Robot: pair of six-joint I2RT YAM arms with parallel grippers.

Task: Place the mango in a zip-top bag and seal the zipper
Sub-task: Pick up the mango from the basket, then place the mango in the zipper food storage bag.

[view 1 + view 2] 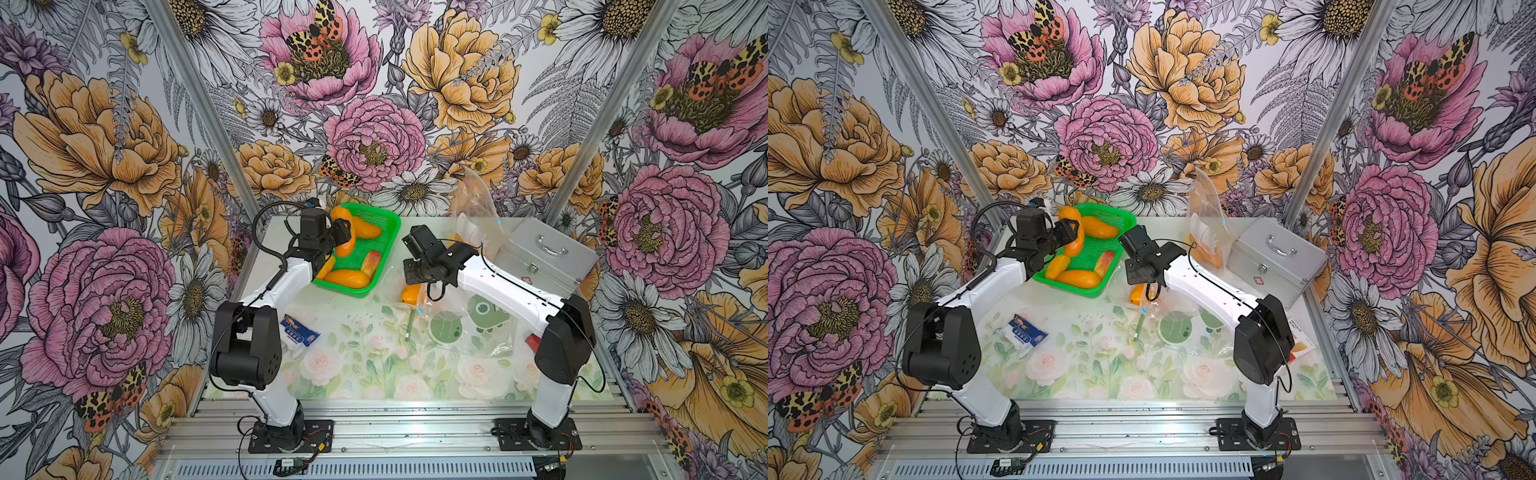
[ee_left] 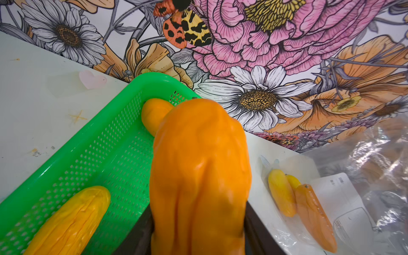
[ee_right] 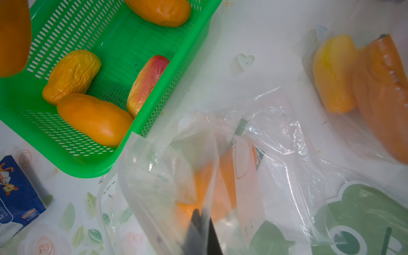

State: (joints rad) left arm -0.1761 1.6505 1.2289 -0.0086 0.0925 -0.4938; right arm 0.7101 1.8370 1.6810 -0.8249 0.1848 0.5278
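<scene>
My left gripper (image 2: 198, 231) is shut on a wrinkled orange mango (image 2: 198, 176), which hangs over the far end of the green basket (image 1: 386, 216); both top views show that mango (image 1: 1074, 235) clear of the basket floor. My right gripper (image 3: 204, 225) is shut on the rim of a clear zip-top bag (image 3: 276, 165), lifting that edge off the table just right of the basket. The bag's mouth gapes toward the basket. Another orange mango (image 3: 220, 198) lies inside this bag. In the top views the right fingers are hidden under their wrist.
Several more mangoes (image 3: 95, 119) lie in the basket. A second clear bag (image 1: 473, 216) holding mangoes leans at the back, beside a silver case (image 1: 544, 253). Frog-print bags (image 1: 482, 320) lie under the right arm. A blue packet (image 1: 299, 330) rests near the left arm.
</scene>
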